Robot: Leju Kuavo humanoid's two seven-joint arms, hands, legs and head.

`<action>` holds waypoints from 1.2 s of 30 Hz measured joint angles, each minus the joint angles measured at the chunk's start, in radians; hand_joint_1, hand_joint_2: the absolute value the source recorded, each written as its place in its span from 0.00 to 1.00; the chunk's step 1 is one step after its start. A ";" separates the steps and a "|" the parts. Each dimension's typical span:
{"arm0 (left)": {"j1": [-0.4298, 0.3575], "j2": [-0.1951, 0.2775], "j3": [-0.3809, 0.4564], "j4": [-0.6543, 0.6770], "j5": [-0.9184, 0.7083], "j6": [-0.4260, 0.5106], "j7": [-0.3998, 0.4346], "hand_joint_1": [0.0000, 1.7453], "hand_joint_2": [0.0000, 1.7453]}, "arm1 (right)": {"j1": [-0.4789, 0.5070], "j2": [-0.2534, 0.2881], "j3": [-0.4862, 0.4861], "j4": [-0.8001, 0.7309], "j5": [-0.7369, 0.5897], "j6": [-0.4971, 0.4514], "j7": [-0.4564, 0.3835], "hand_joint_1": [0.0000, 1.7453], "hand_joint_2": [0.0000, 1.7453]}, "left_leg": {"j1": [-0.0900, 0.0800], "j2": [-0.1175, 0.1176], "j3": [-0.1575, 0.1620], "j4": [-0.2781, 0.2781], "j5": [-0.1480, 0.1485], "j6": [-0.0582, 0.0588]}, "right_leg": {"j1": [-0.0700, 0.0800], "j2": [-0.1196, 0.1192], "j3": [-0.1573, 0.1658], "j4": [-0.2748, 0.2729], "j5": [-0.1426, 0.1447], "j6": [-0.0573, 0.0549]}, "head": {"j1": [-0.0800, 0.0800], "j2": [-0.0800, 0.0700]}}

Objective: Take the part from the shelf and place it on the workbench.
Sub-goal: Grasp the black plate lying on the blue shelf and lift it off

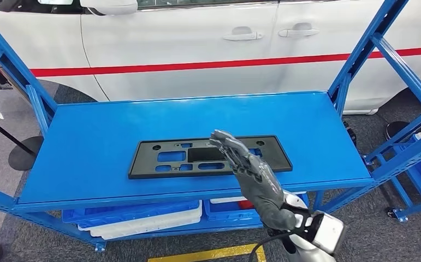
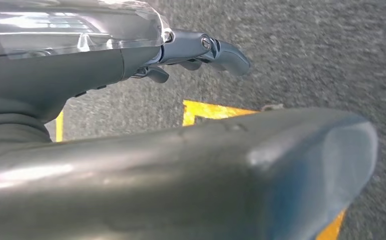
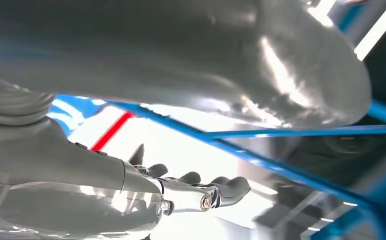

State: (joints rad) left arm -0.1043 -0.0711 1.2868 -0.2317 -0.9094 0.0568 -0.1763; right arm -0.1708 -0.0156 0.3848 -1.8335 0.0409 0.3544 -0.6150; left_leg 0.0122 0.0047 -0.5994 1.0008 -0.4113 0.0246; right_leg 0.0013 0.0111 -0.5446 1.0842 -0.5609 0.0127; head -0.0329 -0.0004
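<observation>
Your right hand [image 1: 251, 166] reaches up from lower right, fingers extended and holding nothing, over the black part [image 1: 159, 158] lying mid-frame on the blue shelf [image 1: 88, 142].

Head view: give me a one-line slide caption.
Right hand, fingers extended, reaches over the black part lying flat on the blue shelf.

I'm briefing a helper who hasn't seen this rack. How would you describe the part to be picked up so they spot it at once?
Find the blue metal shelf in front of the white car. On its top deck lies the part, a flat black rectangular plate with cut-out holes. It is the only dark thing on that deck; the right hand reaches over it.
</observation>
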 joint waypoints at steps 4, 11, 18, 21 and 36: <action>0.005 0.000 -0.033 0.000 -0.064 0.047 0.082 0.00 0.00 | -0.001 -0.027 0.037 0.101 0.223 -0.240 -0.004 0.00 0.50 | -0.001 -0.001 0.008 0.001 -0.014 0.006 | -0.011 -0.004 -0.138 0.200 -0.043 0.014 | 0.000 0.000; 0.017 -0.005 -0.064 0.002 -0.079 0.067 0.102 0.00 0.00 | 0.017 -0.069 0.080 0.220 0.509 -0.547 0.005 0.00 1.00 | -0.006 -0.005 0.035 0.006 -0.042 -0.019 | -0.005 -0.010 -0.048 -0.068 0.114 -0.007 | 0.000 0.000; 0.019 -0.007 -0.068 0.002 -0.077 0.061 0.079 0.00 0.00 | 0.000 -0.082 0.115 0.294 0.763 -0.741 0.094 0.00 1.00 | -0.001 -0.003 -0.083 0.261 -0.167 -0.044 | -0.010 -0.010 -0.031 -0.081 0.111 -0.038 | 0.000 0.000; 0.022 -0.007 -0.068 0.002 -0.076 0.060 0.072 0.00 0.00 | 0.000 -0.089 0.126 0.320 0.835 -0.790 0.120 0.00 1.00 | 0.000 -0.003 -0.079 0.231 -0.114 -0.043 | -0.010 -0.007 -0.025 -0.080 0.107 -0.036 | 0.000 0.000; 0.025 -0.014 -0.069 0.002 -0.092 0.057 0.057 0.00 0.00 | -0.030 -0.083 0.199 0.510 1.168 -0.972 0.268 0.00 1.00 | -0.002 -0.006 0.032 -0.001 -0.028 0.006 | -0.012 -0.006 -0.141 0.161 0.017 0.010 | 0.000 0.000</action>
State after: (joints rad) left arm -0.0793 -0.0850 1.2181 -0.2300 -1.0011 0.1136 -0.1198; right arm -0.2011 -0.0990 0.5838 -1.3240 1.2093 -0.6181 -0.3467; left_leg 0.0098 -0.0016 -0.5677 0.9994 -0.4396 0.0305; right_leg -0.0103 0.0049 -0.6858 1.2449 -0.5436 0.0222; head -0.0328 -0.0004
